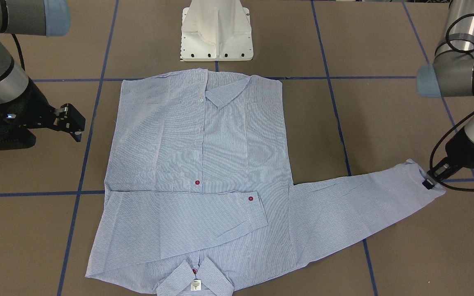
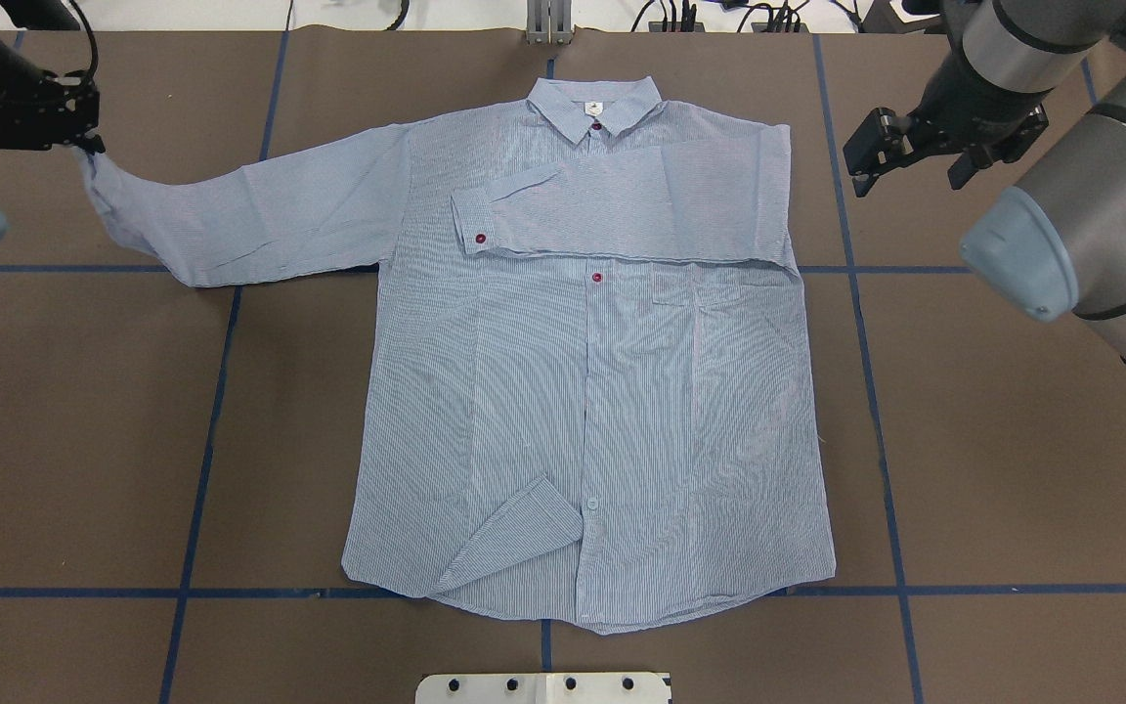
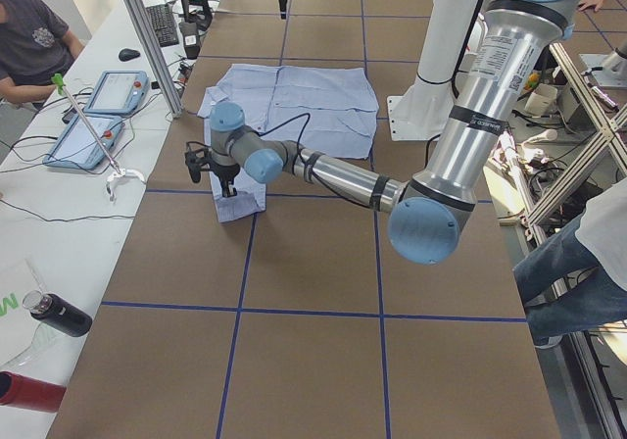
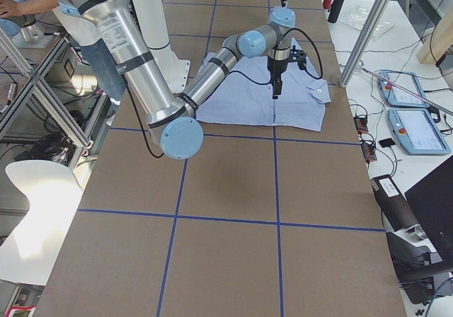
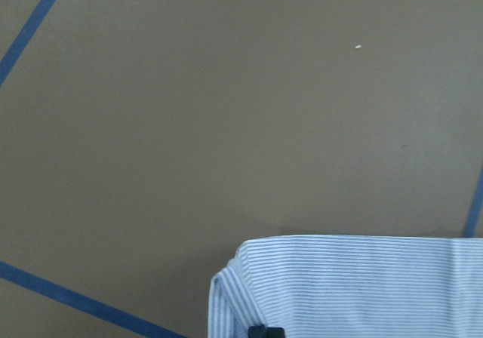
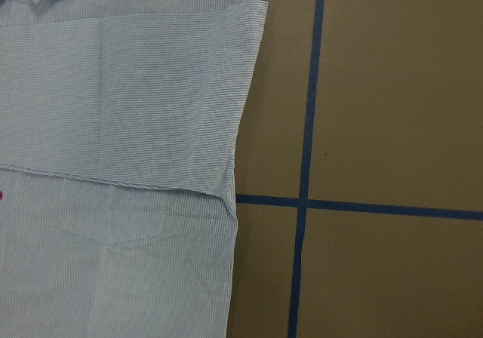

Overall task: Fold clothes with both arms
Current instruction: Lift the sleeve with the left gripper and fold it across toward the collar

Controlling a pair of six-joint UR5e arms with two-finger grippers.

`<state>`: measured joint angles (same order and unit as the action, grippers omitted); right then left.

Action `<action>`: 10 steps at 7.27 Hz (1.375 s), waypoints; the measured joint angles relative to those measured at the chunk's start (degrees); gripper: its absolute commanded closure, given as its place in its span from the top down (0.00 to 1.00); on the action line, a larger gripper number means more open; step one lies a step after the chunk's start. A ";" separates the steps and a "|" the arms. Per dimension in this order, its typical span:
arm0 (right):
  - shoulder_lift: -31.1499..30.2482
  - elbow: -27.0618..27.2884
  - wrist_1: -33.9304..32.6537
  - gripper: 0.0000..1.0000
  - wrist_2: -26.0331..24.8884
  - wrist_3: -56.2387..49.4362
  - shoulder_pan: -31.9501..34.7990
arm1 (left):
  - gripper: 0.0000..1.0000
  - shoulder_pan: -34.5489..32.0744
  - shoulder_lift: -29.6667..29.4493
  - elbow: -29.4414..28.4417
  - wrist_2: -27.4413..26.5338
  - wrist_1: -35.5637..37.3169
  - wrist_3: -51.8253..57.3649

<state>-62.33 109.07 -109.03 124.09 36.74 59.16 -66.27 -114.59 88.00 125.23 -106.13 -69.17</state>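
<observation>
The light blue-and-white finely striped long-sleeved button shirt (image 2: 602,411) lies face up and spread flat in the middle of the brown paper-covered bench (image 2: 1013,469). In the overhead view its collar (image 2: 594,103) is at 12 o'clock and its hem at 6 o'clock. One sleeve (image 2: 622,210) is already folded across the chest from the 3 o'clock shoulder. Its red-buttoned cuff rests just past the placket, which is probably why that side reads as done.

The other sleeve (image 2: 270,220) stretches out toward 10 o'clock, well off the body. The black left end effector (image 2: 84,145) is pinched closed on the end of its cuff. The cloth there is gathered and slightly raised, and the left wrist view shows the rolled cuff edge right at a fingertip. Holding the very tip gives the arm the whole sleeve length to swing inward, so I judge the step in hand to be folding this sleeve over the first.

The black right end effector (image 2: 910,171) hangs just off the shoulder at 2 o'clock. Its jaws are spread wide, it holds nothing and it is clear of the fabric, likely parked to leave room.

At 7 o'clock a hem corner (image 2: 524,533) is turned up, and it may need smoothing before the body fold.
</observation>
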 measured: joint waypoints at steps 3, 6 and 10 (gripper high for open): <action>-7.50 4.08 0.35 1.00 1.36 -3.70 2.46 | 0.00 6.63 -14.29 -0.24 2.61 4.43 -18.21; -10.90 4.68 0.33 1.00 1.50 -7.00 4.64 | 0.00 12.60 -26.99 -5.56 2.85 3.87 -31.63; -11.56 4.81 0.39 1.00 3.18 -7.30 5.59 | 0.00 15.64 -32.76 -6.67 2.92 3.68 -36.15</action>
<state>-73.89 113.88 -108.63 127.27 29.44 64.75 -50.63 -147.35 81.33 128.15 -102.45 -105.32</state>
